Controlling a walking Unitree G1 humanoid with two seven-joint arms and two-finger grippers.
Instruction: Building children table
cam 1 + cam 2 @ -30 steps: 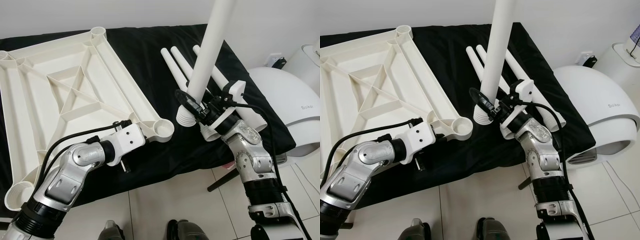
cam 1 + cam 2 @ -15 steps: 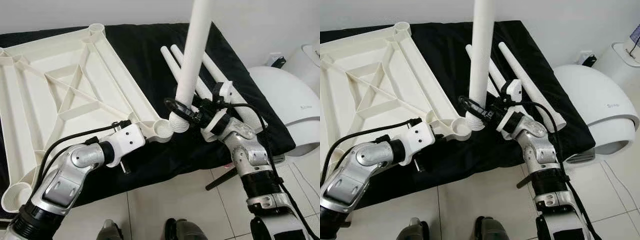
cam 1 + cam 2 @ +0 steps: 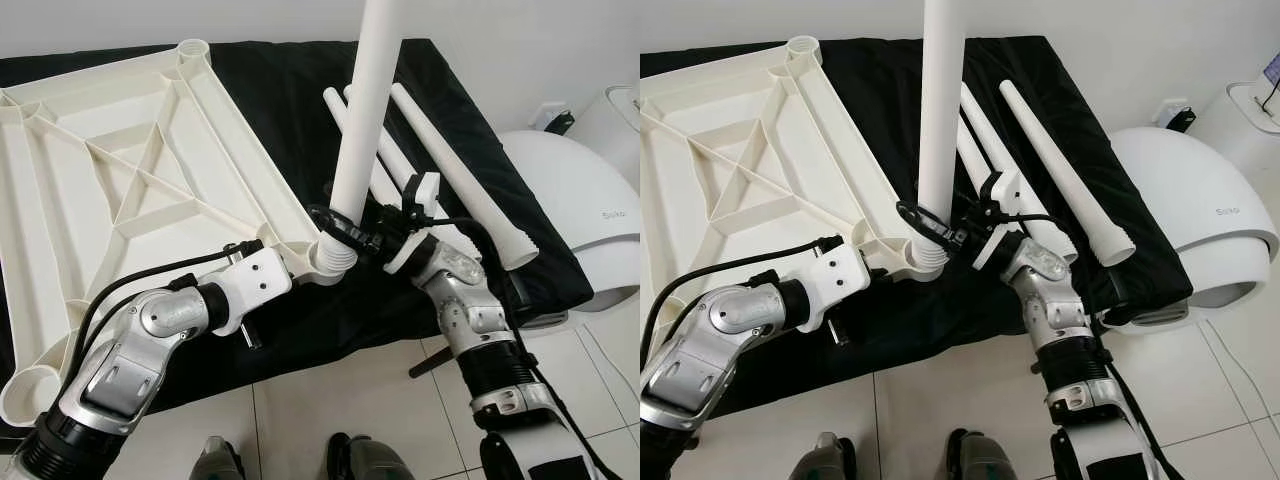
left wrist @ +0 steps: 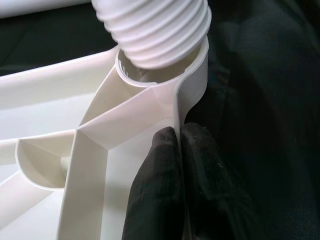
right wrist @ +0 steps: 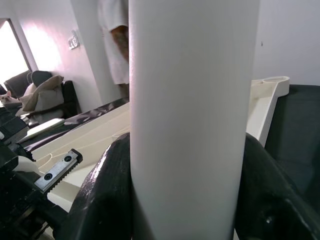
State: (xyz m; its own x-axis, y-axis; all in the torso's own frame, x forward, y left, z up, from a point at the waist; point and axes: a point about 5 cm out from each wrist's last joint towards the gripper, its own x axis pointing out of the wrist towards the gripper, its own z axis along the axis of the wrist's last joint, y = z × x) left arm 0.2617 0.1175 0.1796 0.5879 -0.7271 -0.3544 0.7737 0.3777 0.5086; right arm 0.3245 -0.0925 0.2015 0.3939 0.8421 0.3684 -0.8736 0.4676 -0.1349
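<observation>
The white table top lies upside down on a black cloth, its ribs facing up. My left gripper is shut on the rim wall beside the near right corner socket. My right gripper is shut on a white table leg, held nearly upright. The leg's threaded end sits at the mouth of that socket, slightly tilted. Three more white legs lie on the cloth to the right.
A white rounded appliance stands to the right of the black-covered platform. White tiled floor lies in front, with my feet at the lower edge. A person stands in the background of the right wrist view.
My right gripper has carried the upright leg leftward from above the loose legs to the corner socket; its threaded end now meets the socket. The left gripper has kept its hold on the rim.
</observation>
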